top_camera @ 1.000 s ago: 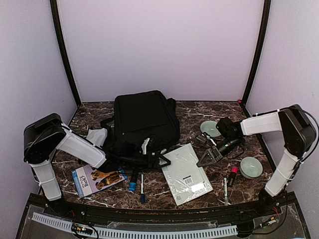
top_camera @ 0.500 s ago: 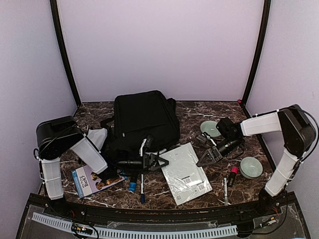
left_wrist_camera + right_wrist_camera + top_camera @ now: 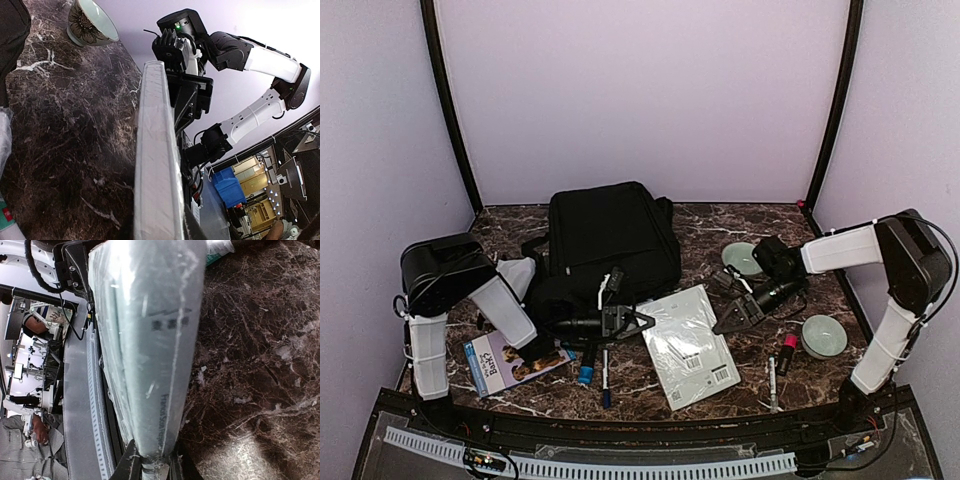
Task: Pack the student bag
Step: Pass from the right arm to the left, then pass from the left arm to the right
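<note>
Marble table (image 3: pixel 720 225), lilac walls. On it the student bag (image 3: pixel 610 245) lies flat: bulky, soft and floppy, so its opening rim looks the best hold. Front-right of the bag, a slick wrapped pad (image 3: pixel 688 345) is pinched at opposite edges by the left gripper (image 3: pixel 640 322) and right gripper (image 3: pixel 723 327).

Low-slung left arm (image 3: pixel 505 305) reaches across to wrapped pack (image 3: pixel 690 350); left gripper (image 3: pixel 645 322) pinched on pack's left edge (fingers barely show in wrist view). Right arm (image 3: pixel 840 250) bent inward, right gripper (image 3: pixel 728 326) angled down, clamped on pack's right edge.
</note>
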### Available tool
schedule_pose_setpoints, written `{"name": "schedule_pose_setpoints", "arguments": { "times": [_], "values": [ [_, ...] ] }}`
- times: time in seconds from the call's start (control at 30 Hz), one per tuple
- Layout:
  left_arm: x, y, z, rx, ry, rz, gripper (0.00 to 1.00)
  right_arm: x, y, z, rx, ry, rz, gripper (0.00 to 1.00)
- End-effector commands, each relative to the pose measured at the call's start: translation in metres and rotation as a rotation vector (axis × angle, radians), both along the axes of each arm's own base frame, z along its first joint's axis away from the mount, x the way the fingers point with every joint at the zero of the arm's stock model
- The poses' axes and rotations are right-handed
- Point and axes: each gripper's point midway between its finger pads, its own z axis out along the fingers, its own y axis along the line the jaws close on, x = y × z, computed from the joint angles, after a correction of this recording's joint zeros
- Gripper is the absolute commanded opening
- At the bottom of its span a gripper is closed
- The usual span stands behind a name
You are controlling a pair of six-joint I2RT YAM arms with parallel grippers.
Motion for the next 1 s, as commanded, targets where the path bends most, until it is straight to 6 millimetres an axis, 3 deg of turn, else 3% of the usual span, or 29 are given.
{"name": "schedule_pose_setpoints", "arguments": {
  "times": [0.0,0.03,0.17,0.3,0.53,0.67,0.73,0.8,0.97],
  "values": [
    [-0.01,0.004,0.052,-0.118,-0.112,-0.051,0.01,0.018,-0.006,0.008,-0.026,-0.089,-0.033,0.02],
    [-0.011,0.005,0.059,-0.119,-0.123,-0.052,0.0,0.02,-0.009,0.012,-0.027,-0.101,-0.042,0.06],
    [-0.014,0.007,0.088,-0.109,-0.181,-0.056,0.0,0.029,-0.022,0.033,-0.004,-0.158,-0.076,0.38],
    [-0.011,0.012,0.12,-0.105,-0.265,-0.032,0.0,0.028,-0.027,0.066,0.083,-0.209,-0.053,0.52],
    [0.001,0.016,0.17,-0.118,-0.338,-0.009,0.0,0.026,-0.018,0.103,0.254,-0.305,0.004,0.83],
    [0.016,0.022,0.182,-0.105,-0.352,0.044,0.0,0.025,-0.012,0.134,0.373,-0.355,0.038,0.92],
    [0.022,0.024,0.184,-0.106,-0.352,0.057,0.0,0.024,-0.009,0.14,0.389,-0.368,0.047,0.95],
    [0.027,0.025,0.186,-0.119,-0.349,0.07,0.0,0.022,-0.005,0.14,0.385,-0.37,0.058,0.95],
    [0.033,0.02,0.188,-0.157,-0.333,0.067,0.0,0.036,0.012,0.112,0.28,-0.36,-0.032,0.89]
  ]
}}
